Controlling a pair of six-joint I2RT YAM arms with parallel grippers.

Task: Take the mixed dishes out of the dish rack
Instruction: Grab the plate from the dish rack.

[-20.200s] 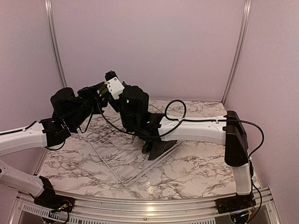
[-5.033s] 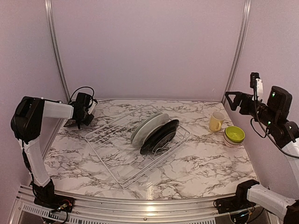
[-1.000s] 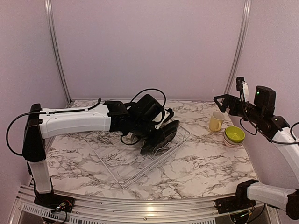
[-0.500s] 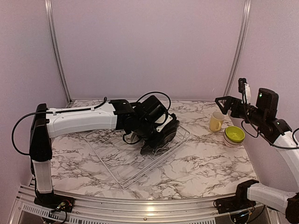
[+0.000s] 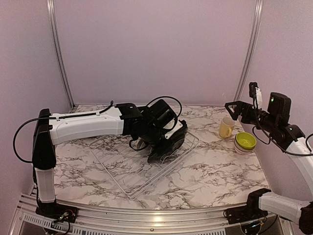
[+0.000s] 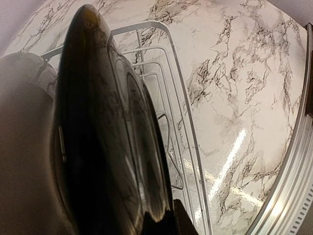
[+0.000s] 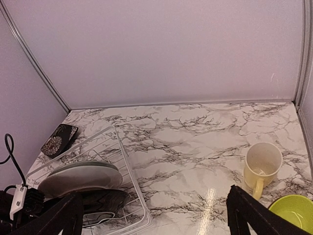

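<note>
The white wire dish rack [image 5: 122,169] lies at the table's middle. A black plate [image 5: 168,147] stands on edge in it, with a whitish plate [image 7: 80,178] behind. My left gripper [image 5: 166,132] reaches over the rack, and its fingertips [image 6: 183,220] pinch the black plate's [image 6: 107,147] rim from both sides. The whitish plate [image 6: 24,122] is a blur to the left of it. My right gripper [image 5: 238,108] hangs open and empty, high at the right, above the pale yellow mug [image 5: 226,127] and the lime-green bowl [image 5: 245,141].
A black patterned squarish plate [image 7: 58,139] lies flat on the table beyond the rack's far left corner. The mug [image 7: 262,164] and lime bowl [image 7: 293,213] stand on the marble top near the right wall. Pale walls and metal posts close the back and sides.
My left arm has moved a long way across and down to the rack, and its jaws have narrowed onto the black plate. The right arm has pulled well back to the right.
</note>
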